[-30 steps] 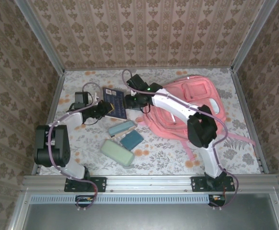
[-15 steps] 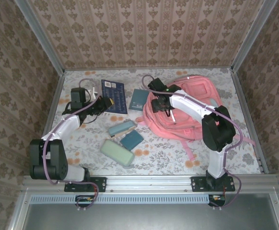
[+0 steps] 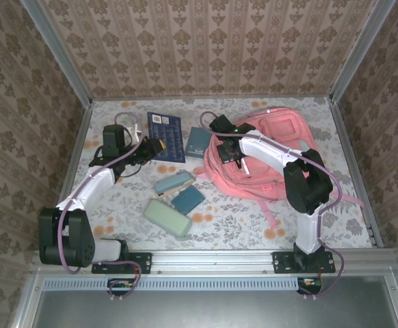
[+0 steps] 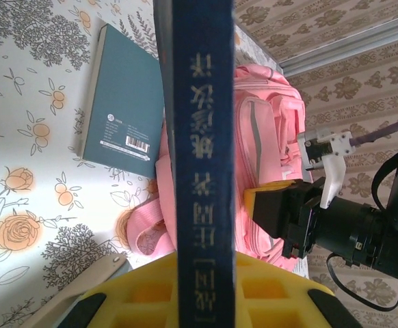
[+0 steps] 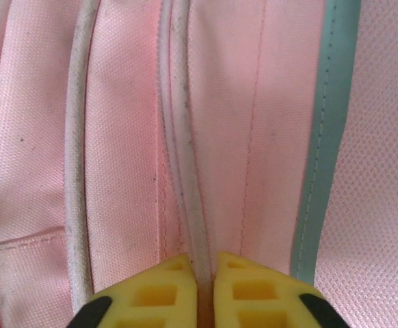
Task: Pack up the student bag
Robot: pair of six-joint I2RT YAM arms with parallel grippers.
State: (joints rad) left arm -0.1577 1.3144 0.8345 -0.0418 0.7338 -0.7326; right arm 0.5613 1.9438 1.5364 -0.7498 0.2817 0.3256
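1. The student bag (image 3: 277, 140) lies flat on the far right part of the table (image 3: 336, 225), with its top close to the back wall.
2. The right gripper (image 3: 237, 160) is down on the bag's left side. Its yellow fingers (image 5: 252, 292) are pinched tight on a white trim (image 5: 185, 178) that runs along the pink cloth.
3. The left gripper (image 3: 156, 145) is well off to the left of the bag. It squeezes a dark blue book (image 3: 166, 127) by its edge.
4. A teal book (image 3: 199, 141) lies flat just beside the bag's left edge, between the bag and the dark blue book.
5. The right arm covers part of the bag from above. I cannot tell if the bag is zipped open or closed.
6. From the left wrist, the dark blue book stands right in the middle and hides a strip of the bag behind it.
7. A pink strap (image 3: 346, 198) trails toward the metal rail on the right.
8. In front of the bag, the flowery table is bare.
9. A pale green pencil case (image 3: 167, 217) and two small blue things lie in the middle, near the front.
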